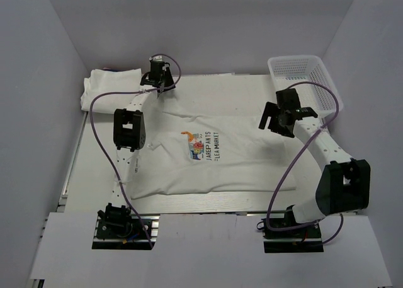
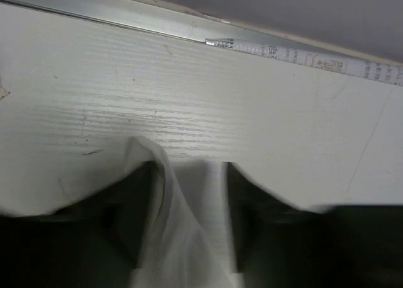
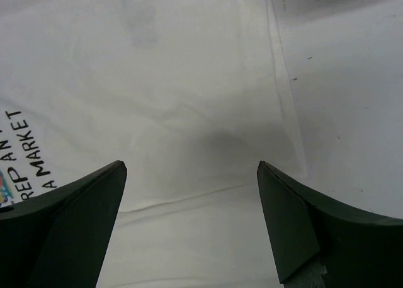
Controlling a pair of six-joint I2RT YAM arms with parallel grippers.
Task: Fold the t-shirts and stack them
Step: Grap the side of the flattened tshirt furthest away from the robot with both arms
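Observation:
A white t-shirt point(image 1: 208, 168) with a colourful chest print and dark lettering point(image 1: 201, 146) lies spread flat on the table. A folded white t-shirt point(image 1: 110, 86) rests at the back left. My left gripper point(image 1: 160, 86) is down at the spread shirt's far left corner. In the left wrist view its jaws point(image 2: 189, 168) stand apart around a raised fold of white cloth point(image 2: 167, 225). The fold lies against the left finger, with a gap to the right one. My right gripper point(image 1: 276, 121) hovers open over the shirt's right side. Under it are flat cloth point(image 3: 189, 80), the lettering point(image 3: 31, 155) and bare table past the shirt's edge.
A white mesh basket point(image 1: 305, 80) stands at the back right. A metal rail point(image 2: 283, 48) runs along the table's far edge beyond the left gripper. Bare table point(image 3: 352, 80) shows to the right of the shirt's hem. White walls enclose the table.

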